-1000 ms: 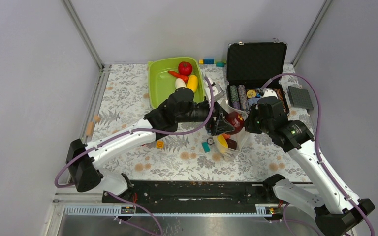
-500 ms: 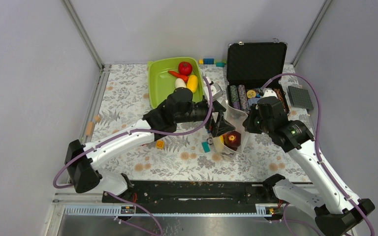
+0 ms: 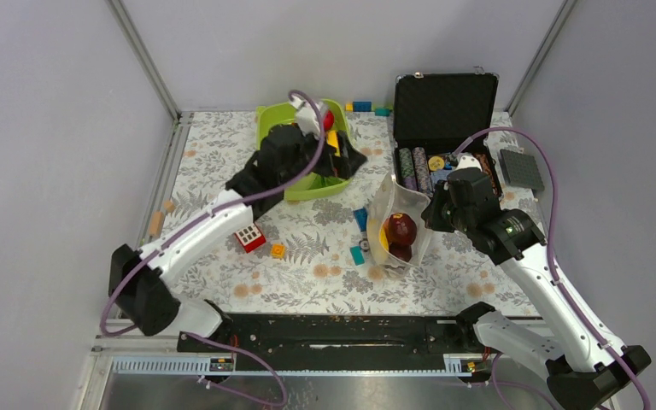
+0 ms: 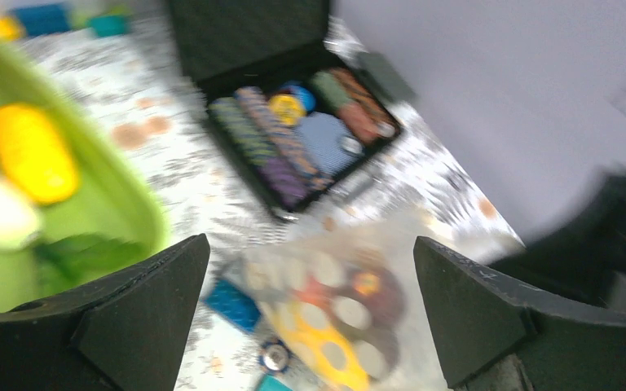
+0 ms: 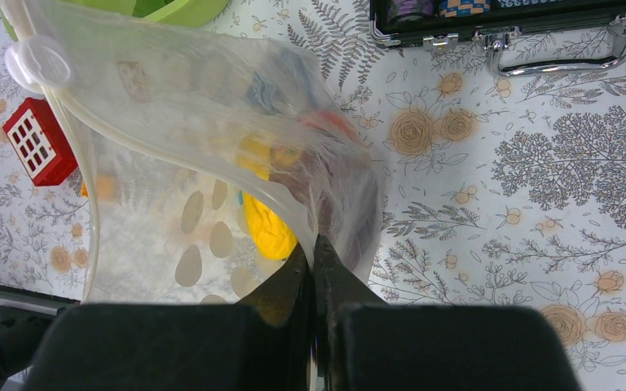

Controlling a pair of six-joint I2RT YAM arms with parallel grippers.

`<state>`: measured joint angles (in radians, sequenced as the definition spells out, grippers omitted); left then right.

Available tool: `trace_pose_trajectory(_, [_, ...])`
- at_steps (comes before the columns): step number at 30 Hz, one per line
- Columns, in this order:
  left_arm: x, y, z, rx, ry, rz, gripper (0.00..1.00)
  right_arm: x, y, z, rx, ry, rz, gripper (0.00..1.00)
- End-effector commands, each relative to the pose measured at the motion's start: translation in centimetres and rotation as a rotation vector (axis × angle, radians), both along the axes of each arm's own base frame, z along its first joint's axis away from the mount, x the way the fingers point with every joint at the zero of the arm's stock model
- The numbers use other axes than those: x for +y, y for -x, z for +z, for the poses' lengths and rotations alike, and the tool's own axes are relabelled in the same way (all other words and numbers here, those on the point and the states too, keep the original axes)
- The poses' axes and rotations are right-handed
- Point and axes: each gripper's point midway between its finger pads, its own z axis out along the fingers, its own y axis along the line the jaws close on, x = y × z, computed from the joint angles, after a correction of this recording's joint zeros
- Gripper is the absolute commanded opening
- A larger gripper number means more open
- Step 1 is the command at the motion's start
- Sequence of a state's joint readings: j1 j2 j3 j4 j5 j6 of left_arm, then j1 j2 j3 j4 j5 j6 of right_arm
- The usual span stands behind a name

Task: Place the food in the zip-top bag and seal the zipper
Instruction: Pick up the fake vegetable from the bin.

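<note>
One zip-top bag [image 3: 390, 202], one green tray [image 3: 312, 190], one black case [image 3: 444, 98]

No legible text, label, brand, number or sign in any view: zip-top bag [image 5: 171, 106] shows only pale oval marks, and poker chips [image 4: 265, 142] in black case [image 3: 444, 107] are too blurred or small to read.

The left arm [image 3: 213, 219] hides much of the green tray [image 3: 264, 120] and its food [image 3: 331, 140].
</note>
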<state>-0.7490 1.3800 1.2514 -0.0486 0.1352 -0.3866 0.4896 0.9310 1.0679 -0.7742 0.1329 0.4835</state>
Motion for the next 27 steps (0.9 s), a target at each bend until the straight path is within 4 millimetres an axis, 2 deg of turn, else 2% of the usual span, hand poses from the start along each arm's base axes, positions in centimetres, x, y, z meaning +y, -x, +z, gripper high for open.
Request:
trace_pose_trajectory(1, [4.6, -8.3, -1.9, 0.172, 0.112, 0.264, 0.99, -0.2, -0.1, 0.4, -0.023, -0.003, -0.006, 0.00])
trace_pose_trajectory(5, [8.1, -14.9, -5.8, 0.292, 0.140, 0.411, 0.99, -0.2, -0.1, 0.3, -0.021, -0.002, -0.005, 0.00])
trace_pose_trajectory(6, [8.4, -16.4, -7.7, 0.339, 0.129, 0.436, 0.99, -0.2, -0.1, 0.3, -0.020, -0.001, -0.005, 0.00])
trace_pose_trajectory(7, [8.8, -17.7, -9.0, 0.385, 0.133, 0.462, 0.99, -0.2, -0.2, 0.3, -0.020, -0.002, -0.004, 0.00])
trace_pose_trajectory(8, [9.2, -18.8, -9.5, 0.413, 0.139, 0.483, 0.99, -0.2, -0.2, 0.2, -0.017, 0.001, -0.004, 0.00])
trace_pose_trajectory(9, [9.6, -19.7, -11.0, 0.442, 0.128, 0.505, 0.99, -0.2, -0.2, 0.3, -0.018, 0.001, -0.003, 0.00])
trace_pose_trajectory(12, [11.5, -22.6, -13.3, 0.465, 0.104, 0.634, 0.99, -0.2, -0.2, 0.2, -0.018, 0.004, -0.005, 0.00])
trace_pose_trajectory(15, [13.2, -24.3, -15.4, 0.478, 0.083, 0.739, 0.99, -0.2, -0.2, 0.2, -0.018, 0.006, -0.005, 0.00])
trace_pose_trajectory(18, [13.9, -25.4, -17.2, 0.498, 0.072, 0.791, 0.99, -0.3, -0.2, 0.1, -0.016, 0.009, -0.007, 0.00])
trace_pose_trajectory(23, [13.8, -26.8, -20.2, 0.555, 0.077, 0.817, 0.97, -0.2, -0.3, 0.1, -0.015, 0.011, -0.005, 0.00])
trace_pose_trajectory(27, [13.3, -28.0, -21.4, 0.576, 0.099, 0.823, 0.95, -0.2, -0.4, -0.1, -0.012, 0.013, -0.007, 0.00])
